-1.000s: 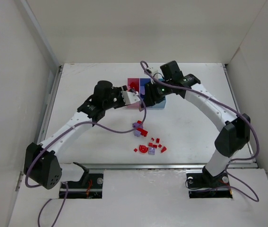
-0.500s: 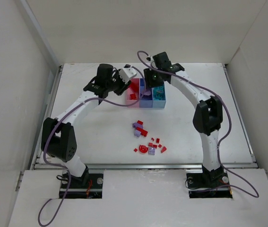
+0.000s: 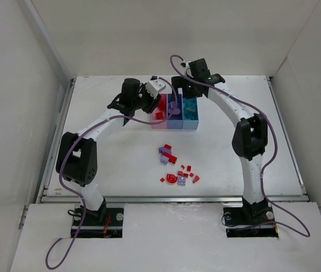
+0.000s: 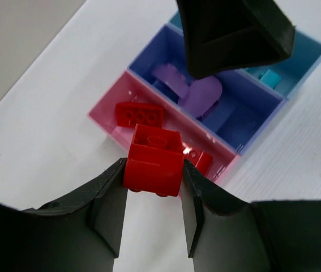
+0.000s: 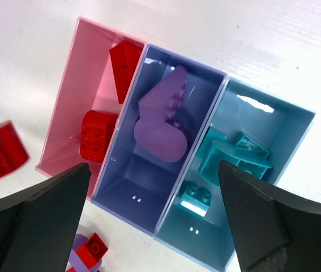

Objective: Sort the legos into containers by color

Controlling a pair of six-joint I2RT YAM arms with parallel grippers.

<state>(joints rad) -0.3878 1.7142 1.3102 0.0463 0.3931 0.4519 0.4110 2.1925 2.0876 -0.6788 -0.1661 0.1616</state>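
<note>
My left gripper (image 4: 153, 170) is shut on a red brick (image 4: 154, 150), held well above the left side of the pink container (image 4: 106, 110). My right gripper (image 5: 153, 170) hangs open over the purple container (image 5: 127, 195), where a lilac piece (image 5: 160, 133) lies. The light blue container (image 5: 296, 147) holds teal pieces (image 5: 234, 156). Two red bricks (image 5: 97, 135) sit in the pink container. In the top view both grippers, left (image 3: 159, 97) and right (image 3: 181, 93), meet over the row of containers (image 3: 174, 123). Loose red and lilac legos (image 3: 178, 173) lie on the table nearer the arms.
White walls stand on the left, right and back of the table (image 3: 109, 147). The left arm's purple cable (image 3: 143, 120) loops beside the pink container. A metal rail (image 3: 171, 198) runs along the table's near edge.
My right gripper has opened over the purple container and the lilac piece now lies inside. Both arms swung toward the back; the left one carried the red brick to the pink container's edge.
</note>
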